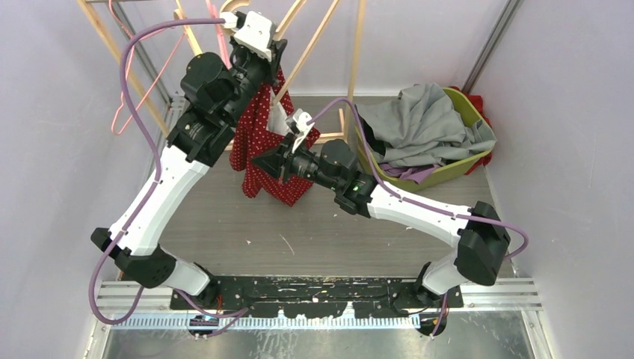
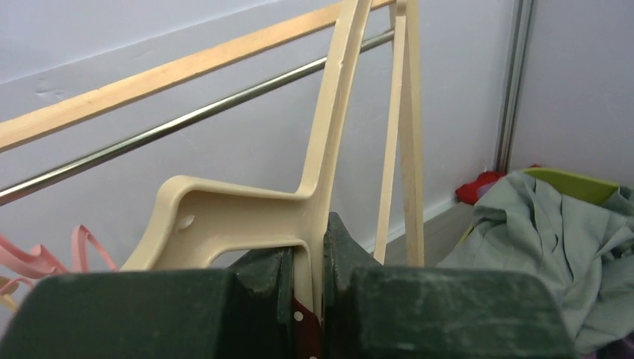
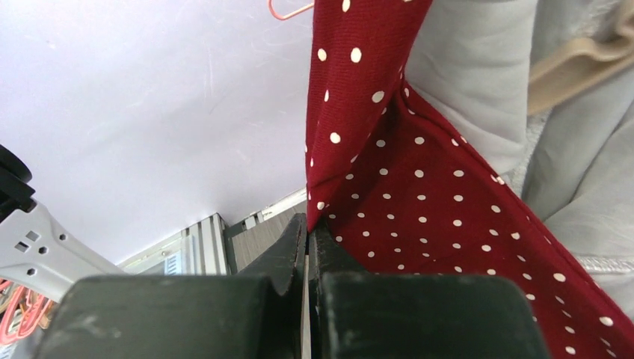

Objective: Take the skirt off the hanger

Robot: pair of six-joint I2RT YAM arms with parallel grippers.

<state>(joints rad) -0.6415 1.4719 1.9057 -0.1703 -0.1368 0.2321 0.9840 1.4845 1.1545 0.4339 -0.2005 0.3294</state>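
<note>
A: Where's the skirt (image 1: 258, 149) rn?

B: Red w/ white dots, hanging in the air betw. the 2 arms, hem drooping toward the desk (image 1: 247, 232). Top end is on the cream plastic hanger (image 2: 224, 217), so not off yet.

A: Who's got what?

B: Left gripper (image 2: 308, 247) is clamped tight on the hanger near the base of its hook. A sliver of dotted cloth shows just under its fingers. Right gripper (image 3: 307, 235) is closed to nothing, pinching 1 fold of the skirt lower down.

A: Why split it like that?

B: My guess: left anchors the hanger up by the metal rail (image 2: 187, 123) so it can't swing, right gets a free pull on the cloth. The fabric runs taut from the pinch upward, which fits that.

A: Risk?

B: Thin fold, small bite, so it could slip. Can't tell from here how the waist is fixed to the hanger.

A: Drop spot?

B: Prob. the green basket (image 1: 448, 173) on the right, already holding a grey garment (image 1: 426, 123). Just a guess.
</note>
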